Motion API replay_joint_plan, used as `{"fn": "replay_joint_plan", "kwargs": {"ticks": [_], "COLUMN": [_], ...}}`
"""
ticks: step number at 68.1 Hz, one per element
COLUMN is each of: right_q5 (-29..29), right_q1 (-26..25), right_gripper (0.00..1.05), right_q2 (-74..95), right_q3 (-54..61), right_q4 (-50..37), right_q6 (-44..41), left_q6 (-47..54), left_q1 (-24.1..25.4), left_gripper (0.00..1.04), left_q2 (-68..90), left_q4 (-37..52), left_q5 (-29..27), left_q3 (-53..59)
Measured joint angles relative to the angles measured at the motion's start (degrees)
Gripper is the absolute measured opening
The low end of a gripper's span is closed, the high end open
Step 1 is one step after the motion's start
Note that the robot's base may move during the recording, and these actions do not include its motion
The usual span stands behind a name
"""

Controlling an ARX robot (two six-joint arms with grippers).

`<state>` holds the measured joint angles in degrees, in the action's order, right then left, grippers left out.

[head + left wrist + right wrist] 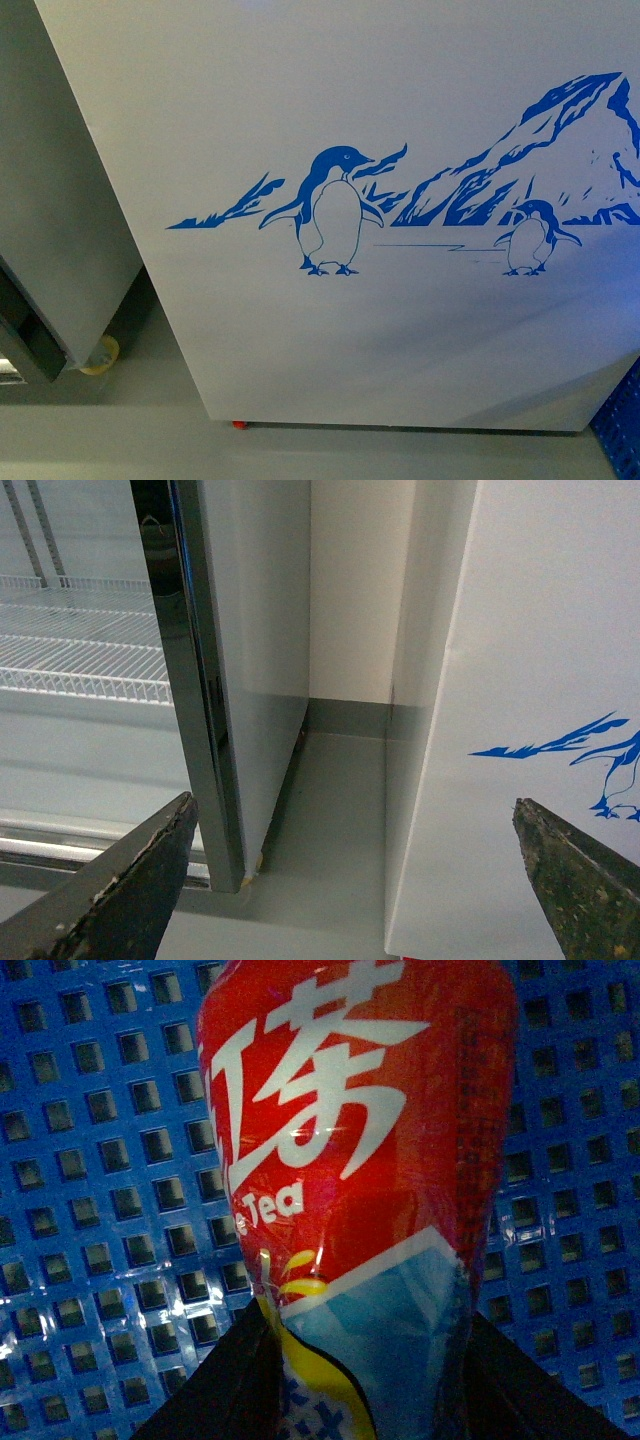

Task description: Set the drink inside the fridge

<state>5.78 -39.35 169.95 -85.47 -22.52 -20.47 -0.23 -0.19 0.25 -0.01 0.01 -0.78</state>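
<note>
Soft, even light with faint shadows covers the fridge, while the close drink looks dim, blue-tinted and glare-streaked.

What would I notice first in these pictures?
Probably the big blue penguin drawn on the white fridge, filling the front view, with a smaller penguin and a mountain beside it. Next, the drink: its red label with big white characters fills the right wrist view, between the dark fingers of the right gripper, against a blue grid.
</note>
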Motion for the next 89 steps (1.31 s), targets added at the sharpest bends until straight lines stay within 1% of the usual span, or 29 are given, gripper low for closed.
{"fn": "replay_joint_plan", "kwargs": {"ticks": [8, 16, 29, 39, 46, 50, 58, 66, 78, 89], "right_q5": [0.98, 2.23, 6.99, 13.11, 17.53, 20.46, 24.9, 27.1, 26.91, 22.23], "right_q1": [-0.28, -0.39, -1.49, -3.41, -4.5, -4.7, -4.42, -3.93, -1.84, 4.04], "right_gripper": [0.37, 0.37, 0.37, 0.37, 0.37, 0.37, 0.37, 0.37, 0.37, 0.37], "right_q2": [-1.9, -8.98, -28.59, -45.22, -58.9, -68.48, -85.13, -101.24, -118.4, -127.91], "right_q3": [3.06, 11.32, 27.45, 39.17, 46.97, 50.62, 53.24, 53.31, 53.27, 52.52], "right_q4": [-1.49, -7.19, -18.34, -19.65, -15.89, -12.07, -5.2, 1.33, 9.16, 14.88], "right_q6": [0.07, -0.33, -2.19, -2.47, -1.33, 0.52, 4.44, 9.01, 15.91, 21.16], "left_q6": [0.0, 0.0, 0.0, 0.0, 0.0, 0.0, 0.0, 0.0, 0.0, 0.0], "left_q1": [0.0, 0.0, 0.0, 0.0, 0.0, 0.0, 0.0, 0.0, 0.0, 0.0], "left_gripper": [0.97, 0.97, 0.97, 0.97, 0.97, 0.97, 0.97, 0.97, 0.97, 0.97], "left_q2": [0.0, 0.0, 0.0, 0.0, 0.0, 0.0, 0.0, 0.0, 0.0, 0.0], "left_q4": [0.0, 0.0, 0.0, 0.0, 0.0, 0.0, 0.0, 0.0, 0.0, 0.0], "left_q5": [0.0, 0.0, 0.0, 0.0, 0.0, 0.0, 0.0, 0.0, 0.0, 0.0], "left_q3": [0.0, 0.0, 0.0, 0.0, 0.0, 0.0, 0.0, 0.0, 0.0, 0.0]}}
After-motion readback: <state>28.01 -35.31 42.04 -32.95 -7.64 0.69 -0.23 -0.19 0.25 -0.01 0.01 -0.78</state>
